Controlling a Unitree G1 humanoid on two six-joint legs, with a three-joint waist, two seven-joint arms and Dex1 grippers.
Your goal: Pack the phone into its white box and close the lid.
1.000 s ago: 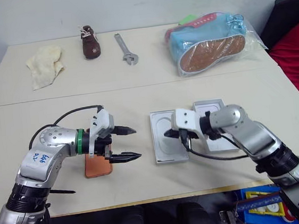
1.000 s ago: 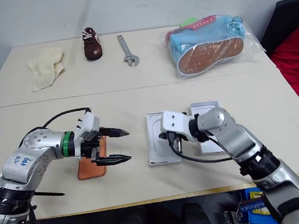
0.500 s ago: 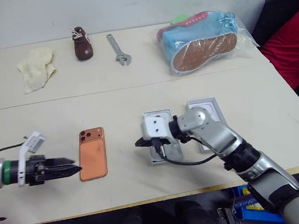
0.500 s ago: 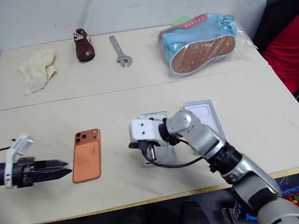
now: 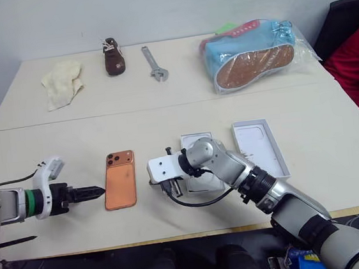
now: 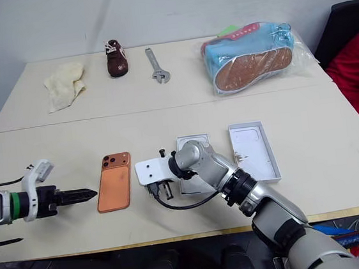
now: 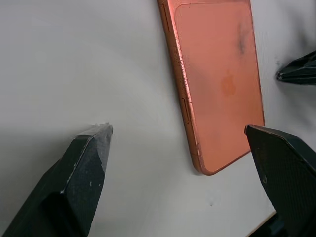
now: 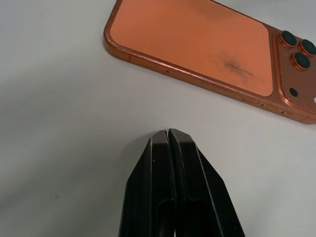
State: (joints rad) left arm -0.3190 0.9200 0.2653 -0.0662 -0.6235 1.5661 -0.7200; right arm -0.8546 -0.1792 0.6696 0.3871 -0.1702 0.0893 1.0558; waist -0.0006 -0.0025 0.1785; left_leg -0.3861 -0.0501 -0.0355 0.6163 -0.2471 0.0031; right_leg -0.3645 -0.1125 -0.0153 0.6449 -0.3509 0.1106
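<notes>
The phone lies flat on the table, back up, with its lenses at the far end. My left gripper sits low just left of it, open, fingers spread wide in the left wrist view with the phone's near end ahead of them. My right gripper hangs just right of the phone, shut and empty; its tips are a short way from the phone's long edge. The white box lies behind my right arm, partly hidden. The lid lies inside-up right of it.
On the far table are a cream cloth, a small brown shoe, a wrench and a bagged blue shoe. A person in red is at the right edge. The table's front edge runs close below both grippers.
My left gripper swung from over the phone to its left side, sank and rolled. My right gripper moved left from over the white box to beside the phone. The camera also shifted.
</notes>
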